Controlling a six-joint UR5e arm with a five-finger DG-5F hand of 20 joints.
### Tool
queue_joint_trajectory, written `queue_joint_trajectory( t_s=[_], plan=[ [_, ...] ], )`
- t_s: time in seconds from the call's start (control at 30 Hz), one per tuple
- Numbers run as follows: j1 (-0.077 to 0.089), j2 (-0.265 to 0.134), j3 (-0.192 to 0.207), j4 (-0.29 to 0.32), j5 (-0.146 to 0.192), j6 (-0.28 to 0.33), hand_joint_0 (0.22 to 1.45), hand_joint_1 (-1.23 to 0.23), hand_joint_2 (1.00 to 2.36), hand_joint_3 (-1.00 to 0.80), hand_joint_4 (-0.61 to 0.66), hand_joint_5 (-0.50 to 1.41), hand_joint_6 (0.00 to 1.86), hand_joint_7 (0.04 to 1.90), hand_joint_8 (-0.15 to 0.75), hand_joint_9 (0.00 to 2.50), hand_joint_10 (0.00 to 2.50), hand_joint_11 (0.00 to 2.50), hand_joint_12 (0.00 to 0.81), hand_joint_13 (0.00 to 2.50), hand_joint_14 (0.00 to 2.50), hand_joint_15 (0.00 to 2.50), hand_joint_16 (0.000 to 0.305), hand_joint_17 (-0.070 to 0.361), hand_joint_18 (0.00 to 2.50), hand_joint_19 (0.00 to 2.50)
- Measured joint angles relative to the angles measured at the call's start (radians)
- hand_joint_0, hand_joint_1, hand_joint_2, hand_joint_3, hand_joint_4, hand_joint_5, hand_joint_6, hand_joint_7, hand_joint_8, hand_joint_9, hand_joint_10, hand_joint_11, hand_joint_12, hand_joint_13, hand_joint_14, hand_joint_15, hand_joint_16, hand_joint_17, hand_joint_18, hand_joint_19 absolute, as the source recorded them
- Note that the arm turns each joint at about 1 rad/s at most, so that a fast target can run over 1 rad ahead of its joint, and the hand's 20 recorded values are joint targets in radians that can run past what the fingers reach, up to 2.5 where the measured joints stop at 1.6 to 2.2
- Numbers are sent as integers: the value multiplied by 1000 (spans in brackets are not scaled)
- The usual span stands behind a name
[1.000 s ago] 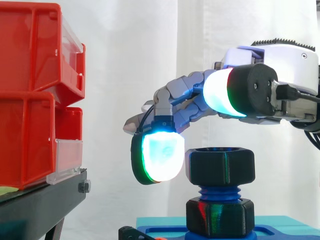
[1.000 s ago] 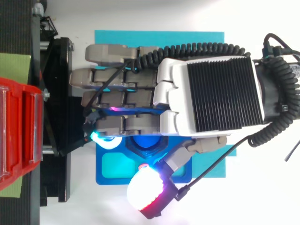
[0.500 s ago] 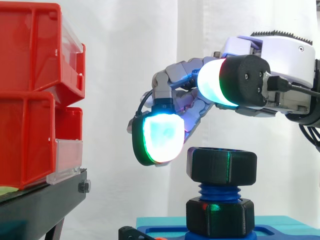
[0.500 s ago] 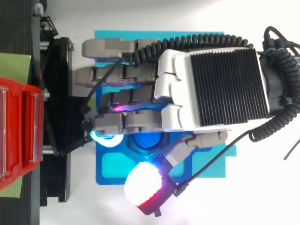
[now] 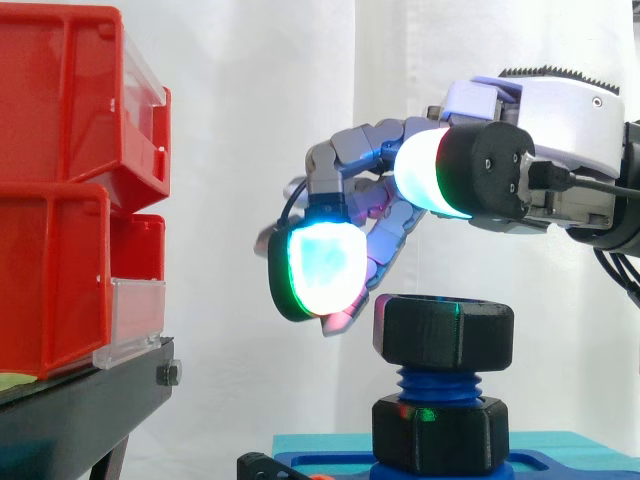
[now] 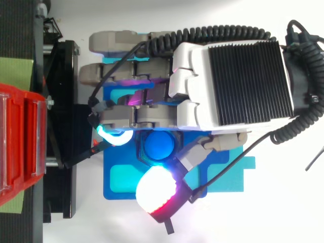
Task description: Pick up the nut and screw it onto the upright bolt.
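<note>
- Hand [image 5: 560, 120] is hanging just over the nut [image 5: 444, 335], fingers loosely bent and gripping nothing, with one glowing pad [image 5: 322, 268] just off its left side.
- Nut's sitting on the upright blue bolt [image 5: 435, 385], above a black collar [image 5: 440, 432].
- Blue base [image 6: 119, 177] sits on a teal mat [image 6: 233, 177]. Red bins [image 5: 60, 200] on a black stand [image 5: 80, 410] are to the left, with a white curtain [image 5: 250, 100] behind.

The blue threaded plastic bolt [image 5: 437, 382] is mostly hidden in the side view, its top inside the black hexagonal plastic nut [image 5: 444, 334], its foot inside a lower black hexagonal block [image 5: 440, 433]; the blue plastic base plate [image 5: 570, 465] is cut by the bottom edge; the red plastic bins [image 5: 60, 200] by the left edge; the robot hand [image 6: 228, 81] runs off the right edge; from above it covers much of the plate and the teal mat [image 6: 230, 178].
</note>
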Motion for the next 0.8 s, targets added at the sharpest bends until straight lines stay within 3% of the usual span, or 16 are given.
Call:
queue_joint_trajectory(
  t_s=[0.07, 0.23, 0.3, 0.37, 0.53, 0.8],
  plan=[
    [0, 0, 0, 7, -4, 0, 497, -255, 1000, -500, 292, -76, 504, 868, 233, 752, 0, 0, 223, 187, 0, 0, 24, 54, 0, 0],
    [7, 0, 0, 12, -7, 0, 475, -232, 1000, -500, 199, -161, 502, 670, 215, 536, 0, 0, 260, 15, 0, 0, 31, 69, 0, 0],
    [13, 0, 0, 11, -5, 0, 466, -204, 1000, -500, 171, -188, 501, 630, 202, 366, 0, 0, 273, 0, 0, 0, 34, 76, 0, 0],
    [21, 0, 0, 10, -3, 0, 452, -125, 1000, -500, 130, -223, 501, 615, 168, 5, 0, 0, 306, 0, 0, 0, 42, 95, 0, 0],
    [31, 0, 0, 5, -2, 0, 439, -55, 1000, -500, 70, -275, 501, 569, 137, 0, 0, 0, 315, 0, 0, 0, 50, 113, 0, 0],
    [39, -1, 0, -57, -3, 0, 434, -89, 1000, -500, 128, -258, 501, 617, 159, 0, 0, 0, 327, 0, 0, 0, 53, 120, 0, 0]
  ],
)
